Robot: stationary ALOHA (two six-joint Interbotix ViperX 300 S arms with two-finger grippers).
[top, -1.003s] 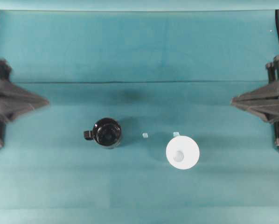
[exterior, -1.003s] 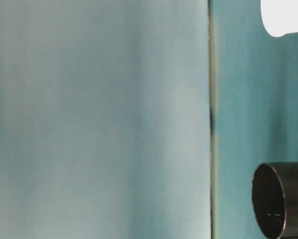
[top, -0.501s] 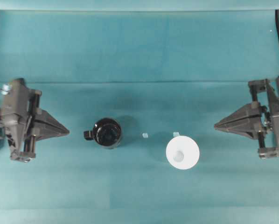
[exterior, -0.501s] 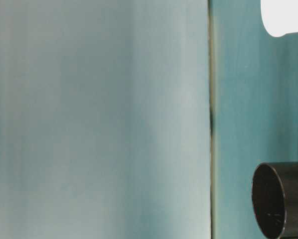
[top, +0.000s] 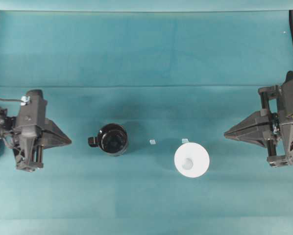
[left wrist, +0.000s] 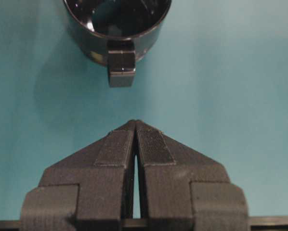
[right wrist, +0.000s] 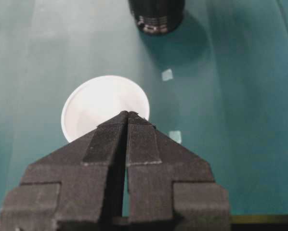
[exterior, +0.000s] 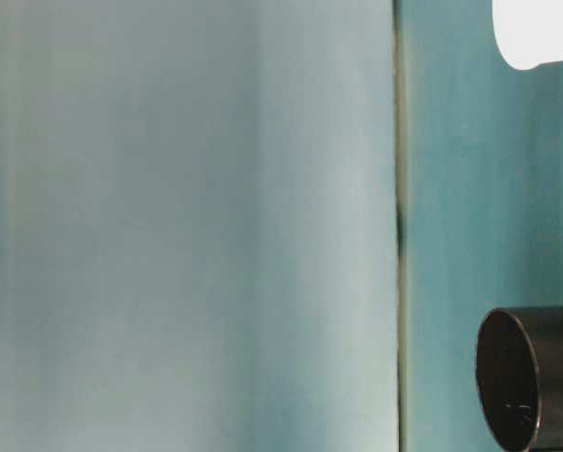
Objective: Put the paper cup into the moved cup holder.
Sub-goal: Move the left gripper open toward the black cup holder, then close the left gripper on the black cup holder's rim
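The left gripper (top: 68,141) is seen with fingers pressed together, nothing held. Straight ahead of its tip, near but apart, the cup holder (top: 112,139) stands upright on the bench (top: 146,54), its stubby handle (left wrist: 121,68) turned toward the gripper.

The right gripper (top: 227,133) is likewise closed tip to tip and empty. The paper cup (top: 191,159) stands upright, mouth up, a little ahead of its tip and slightly to one side, untouched. Two small pale squares (top: 152,142) are noted on the cloth, one between cup and holder, the other close by the cup. Cup and holder stand well apart.
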